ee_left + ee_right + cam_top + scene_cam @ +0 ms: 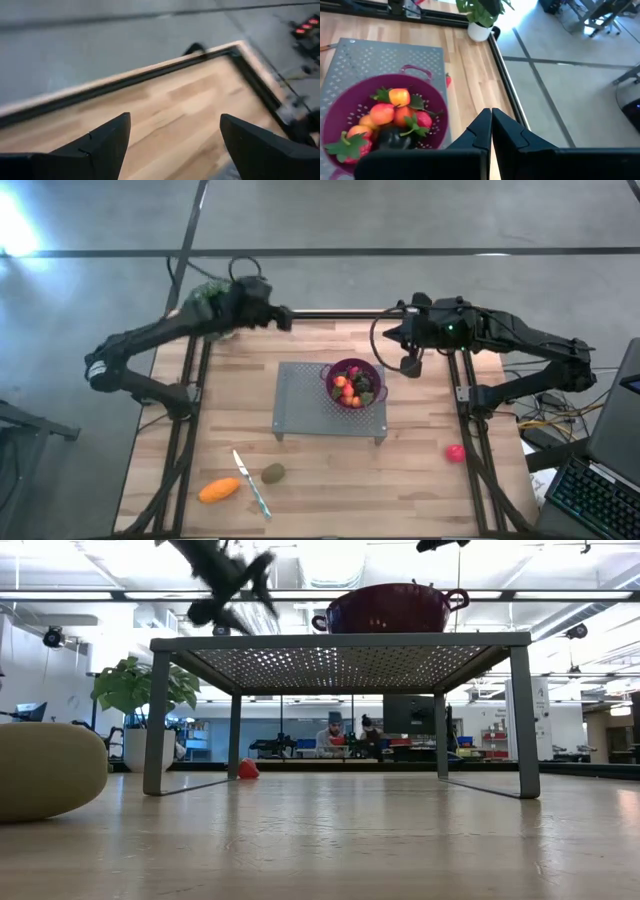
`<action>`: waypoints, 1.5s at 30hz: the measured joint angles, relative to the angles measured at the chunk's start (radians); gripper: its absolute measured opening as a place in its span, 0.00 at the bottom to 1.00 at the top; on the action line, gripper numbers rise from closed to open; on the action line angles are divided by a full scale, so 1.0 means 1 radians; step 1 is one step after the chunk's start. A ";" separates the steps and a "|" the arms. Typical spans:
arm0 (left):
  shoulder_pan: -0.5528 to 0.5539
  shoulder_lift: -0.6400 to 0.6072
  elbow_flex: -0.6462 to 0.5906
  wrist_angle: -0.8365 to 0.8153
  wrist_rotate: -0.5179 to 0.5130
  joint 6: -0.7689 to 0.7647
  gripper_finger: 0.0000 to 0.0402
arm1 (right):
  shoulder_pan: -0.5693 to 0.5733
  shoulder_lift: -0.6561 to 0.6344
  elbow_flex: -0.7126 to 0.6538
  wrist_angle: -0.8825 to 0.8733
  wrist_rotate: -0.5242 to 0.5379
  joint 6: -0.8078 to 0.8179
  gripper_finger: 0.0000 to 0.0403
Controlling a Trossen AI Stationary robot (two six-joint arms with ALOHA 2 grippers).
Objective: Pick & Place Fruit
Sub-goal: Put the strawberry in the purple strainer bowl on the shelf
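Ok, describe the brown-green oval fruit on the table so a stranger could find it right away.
Start at the grey mesh rack mid-table and look toward the near edge. Beside the light-handled knife lies the brown-green oval fruit. It is duller and rounder than the long orange fruit across the knife.

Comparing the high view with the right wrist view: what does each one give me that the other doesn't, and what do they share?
The high view shows more of the fruit not yet in the colander: the orange piece, the brown-green oval and the pink-red ball on the table, plus the knife and the left gripper open near the far edge. The right wrist view gives a closer look at the right gripper shut on nothing. Both show the purple colander of fruit on the grey rack.
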 joint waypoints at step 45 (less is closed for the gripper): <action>0.186 0.418 -0.170 -0.133 0.426 -0.058 0.78 | -0.006 0.002 -0.003 -0.068 -0.005 -0.009 0.02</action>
